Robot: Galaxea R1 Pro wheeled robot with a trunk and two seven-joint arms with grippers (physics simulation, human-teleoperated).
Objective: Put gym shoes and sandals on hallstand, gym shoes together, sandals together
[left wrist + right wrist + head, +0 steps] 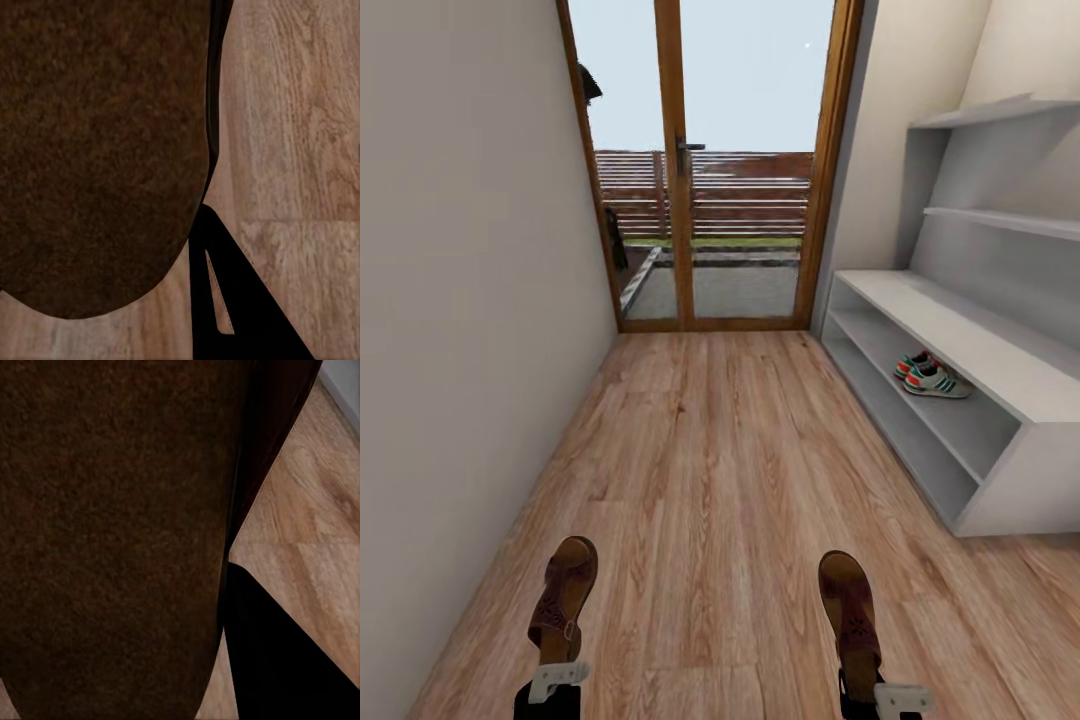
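Observation:
Two brown sandals hang above the corridor floor [720,470], one in each hand. My left gripper [556,682] is shut on the heel of the left sandal [565,595]; its dark sole [97,150] lies against a black finger [232,300] in the left wrist view. My right gripper [895,697] is shut on the other sandal [849,608], whose sole [112,525] presses beside a black finger [277,645]. The two gym shoes [932,377] sit side by side on the shelf just under the bench top of the hallstand [1000,360] at the right.
A glazed wooden door [710,170] closes the corridor's far end. A plain wall [460,300] runs along the left. Two grey wall shelves [1000,220] rise above the bench. Wood planks stretch between me and the rack.

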